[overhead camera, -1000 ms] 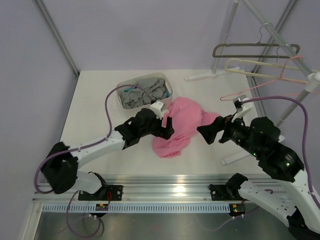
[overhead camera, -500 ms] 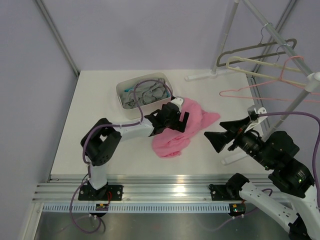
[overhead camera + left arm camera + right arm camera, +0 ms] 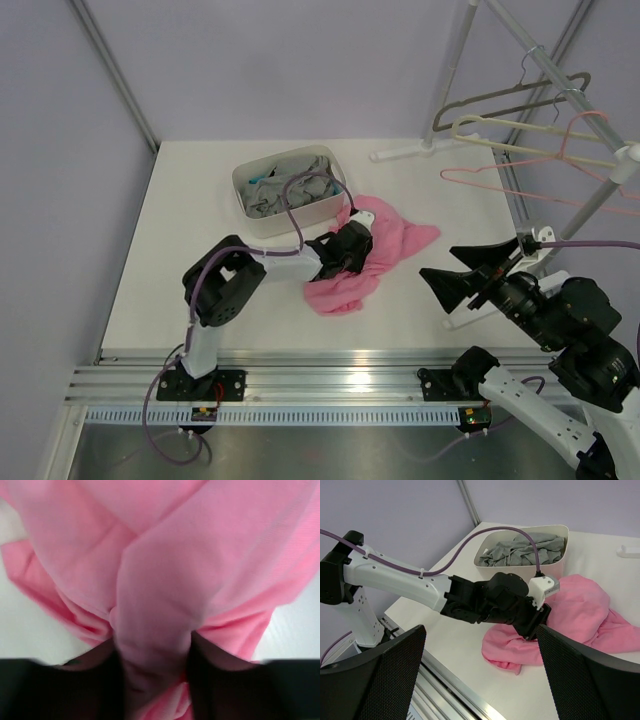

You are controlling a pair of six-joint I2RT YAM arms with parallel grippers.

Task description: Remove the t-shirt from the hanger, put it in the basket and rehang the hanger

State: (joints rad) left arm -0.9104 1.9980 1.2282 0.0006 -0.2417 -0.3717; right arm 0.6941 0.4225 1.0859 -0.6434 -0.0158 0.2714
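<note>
The bright pink t-shirt (image 3: 385,245) lies crumpled on the white table, right of the tub. It is off the dark grey-brown hanger (image 3: 505,98), which hangs bare on the rack at the back right. My left gripper (image 3: 348,262) points down into the shirt's left side. In the left wrist view, a bunched fold of the t-shirt (image 3: 160,580) is pinched in my left gripper (image 3: 155,680), between its dark fingers (image 3: 95,685). My right gripper (image 3: 462,285) is held above the table to the shirt's right, open and empty. The right wrist view looks past my right gripper (image 3: 480,680) at the t-shirt (image 3: 585,610).
A white tub (image 3: 262,215) of grey clothes stands behind the shirt, also seen as the tub (image 3: 555,565) in the right wrist view. A cream hanger (image 3: 520,148) and a thin pink wire hanger (image 3: 540,195) hang on the metal rack (image 3: 455,60). The rail (image 3: 300,365) runs along the near edge.
My left gripper has dropped onto the shirt's left side and closed on a fold. My right gripper has drawn back to the right, away from the shirt. The hangers have swung.
</note>
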